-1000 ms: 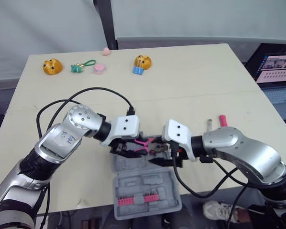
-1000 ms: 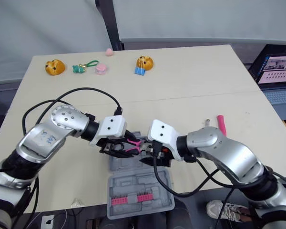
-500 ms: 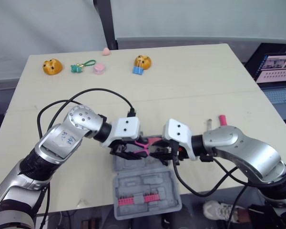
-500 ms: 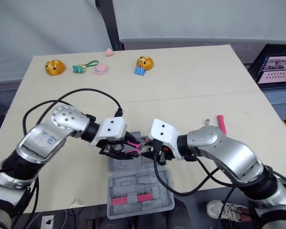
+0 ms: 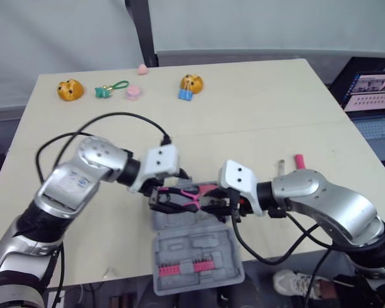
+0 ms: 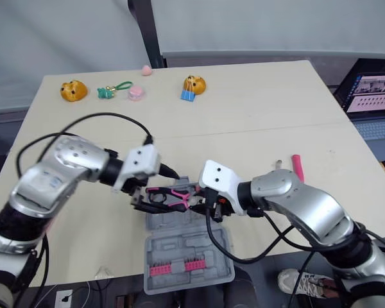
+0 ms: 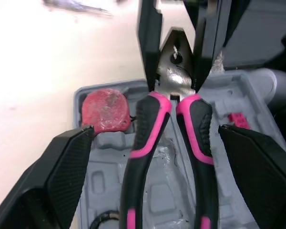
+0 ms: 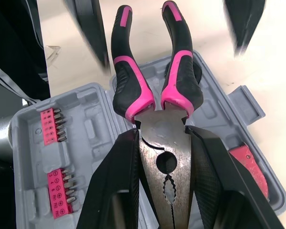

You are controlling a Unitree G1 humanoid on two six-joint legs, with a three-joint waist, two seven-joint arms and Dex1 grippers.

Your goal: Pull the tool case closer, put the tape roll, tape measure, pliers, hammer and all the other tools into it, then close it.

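One pair of pliers hangs just above the open tool case, its rigid, slick steel head clamped in my right gripper, my left gripper spread wide around the rubbery handles, not gripping them.

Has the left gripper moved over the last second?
Yes: the left gripper has drawn back toward the robot's left relative to the open grey plastic tool case, open around the pink-handled pliers.
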